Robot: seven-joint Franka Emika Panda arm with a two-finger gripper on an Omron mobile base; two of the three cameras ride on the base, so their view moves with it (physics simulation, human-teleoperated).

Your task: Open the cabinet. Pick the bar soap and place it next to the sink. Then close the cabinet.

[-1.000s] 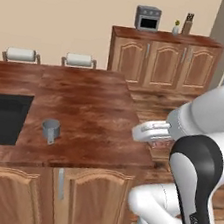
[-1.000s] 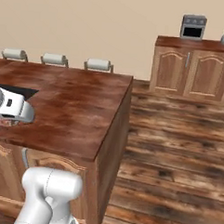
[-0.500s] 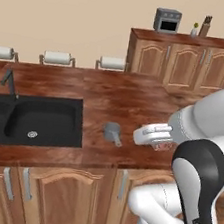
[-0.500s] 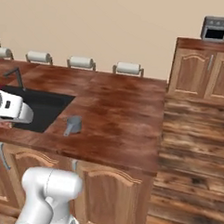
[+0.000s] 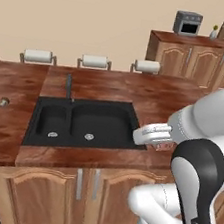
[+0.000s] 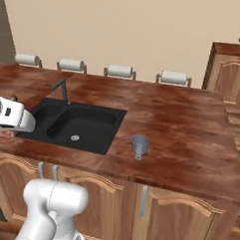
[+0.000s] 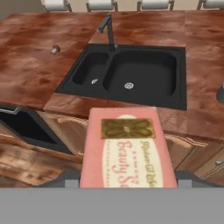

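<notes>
Hand view — gripper point(image 7: 127, 186) apparently holding bar soap point(image 7: 125, 151).

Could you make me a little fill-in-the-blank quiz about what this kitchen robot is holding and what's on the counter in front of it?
1. The robot's fingers hold a pink bar soap with the word ____ printed on its wrapper.
2. The black sink set in the counter has ____ basins.
3. The faucet stands at the ____ edge of the sink, away from the robot.
4. The small grey cup sits on the counter, to the ____ of the sink in the right base view.

Missing words: Beauty; two; far; right
</notes>
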